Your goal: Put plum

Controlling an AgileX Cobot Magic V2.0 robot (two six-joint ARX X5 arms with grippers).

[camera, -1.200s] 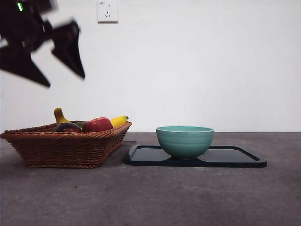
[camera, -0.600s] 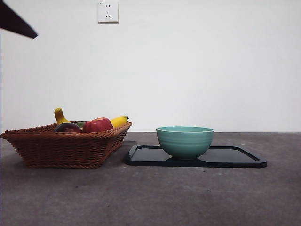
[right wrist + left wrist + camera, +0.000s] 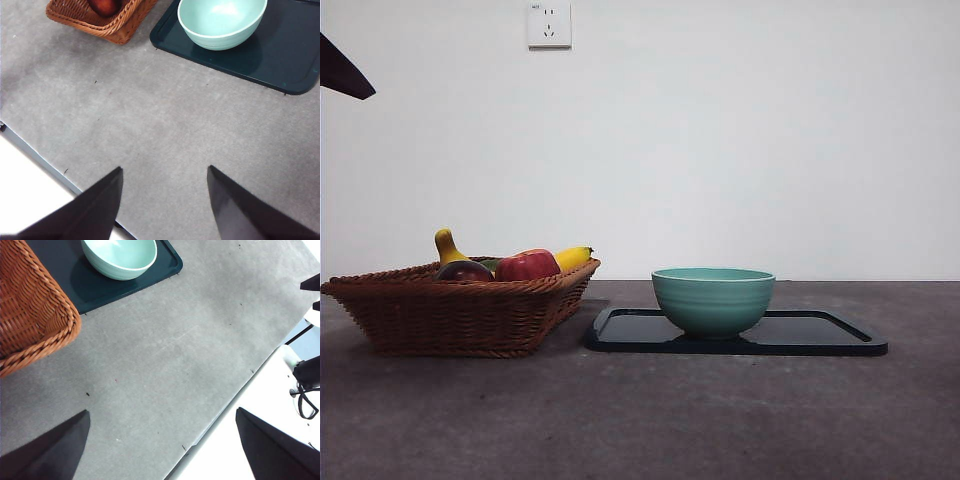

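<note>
The plum [image 3: 463,270] is a dark maroon fruit lying in the wicker basket [image 3: 460,310] at the left, beside a red apple [image 3: 527,265] and a yellow banana [image 3: 572,257]. Both grippers hang high above bare table, far from the fruit. My left gripper [image 3: 160,450] is open near the table's edge, with the basket corner [image 3: 30,315] beyond it. My right gripper [image 3: 165,205] is open too, short of the basket [image 3: 107,22] and bowl [image 3: 222,22]. In the front view only one arm's black tip [image 3: 340,70] shows at the top left corner.
A teal bowl [image 3: 713,300] stands on a dark tray [image 3: 820,335] right of the basket. A red fruit [image 3: 104,6] shows in the basket's corner in the right wrist view. The table edge [image 3: 240,385] runs near the left gripper.
The dark gripper that hung above the basket at the upper left has withdrawn up and leftward; only its tip is still in view. The fruit, basket, bowl and tray have not moved.
</note>
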